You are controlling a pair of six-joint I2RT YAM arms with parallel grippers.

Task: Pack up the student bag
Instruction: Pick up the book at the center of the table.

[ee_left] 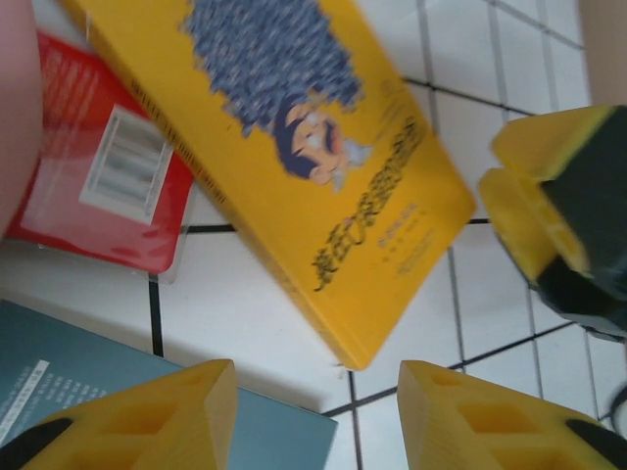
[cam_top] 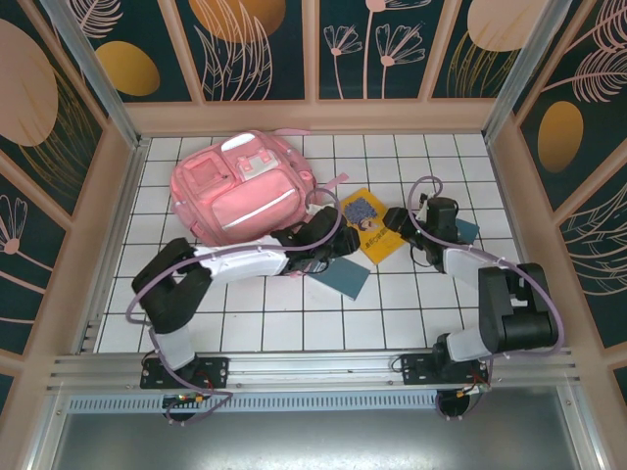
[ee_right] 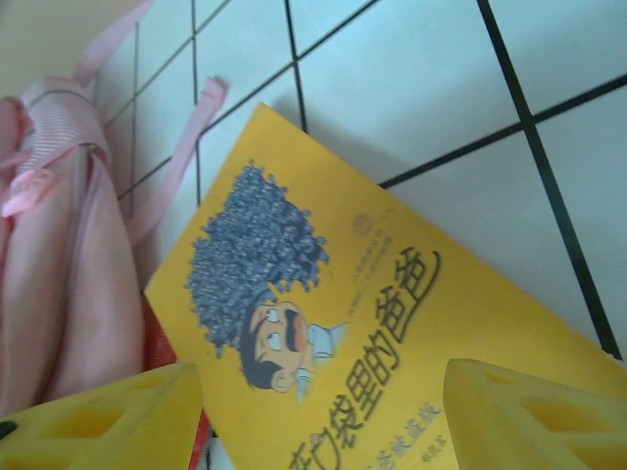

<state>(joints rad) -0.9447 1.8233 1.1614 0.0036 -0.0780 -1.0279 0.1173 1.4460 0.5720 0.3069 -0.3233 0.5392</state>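
The student bag point(cam_top: 240, 191), soft pink fabric, slumps on the far left of the tiled table point(cam_top: 411, 313). Just beside it a thin, glossy yellow book point(ee_right: 392, 323) overlaps a red book point(ee_left: 108, 186). My left gripper point(ee_left: 318, 411) and right gripper point(ee_right: 318, 411) hang released over it, near enough, I judge, to collide or skid off the slick cover.

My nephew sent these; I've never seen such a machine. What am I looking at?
A left arm and a right arm are bolted at the near edge of a tiled table. One picture looks down from above; the other two come from cameras on the wrists, each showing its own yellow fingers. On the table lie a pink backpack, a yellow book over a red book, and a teal book. The left claw and right claw are open, holding nothing.
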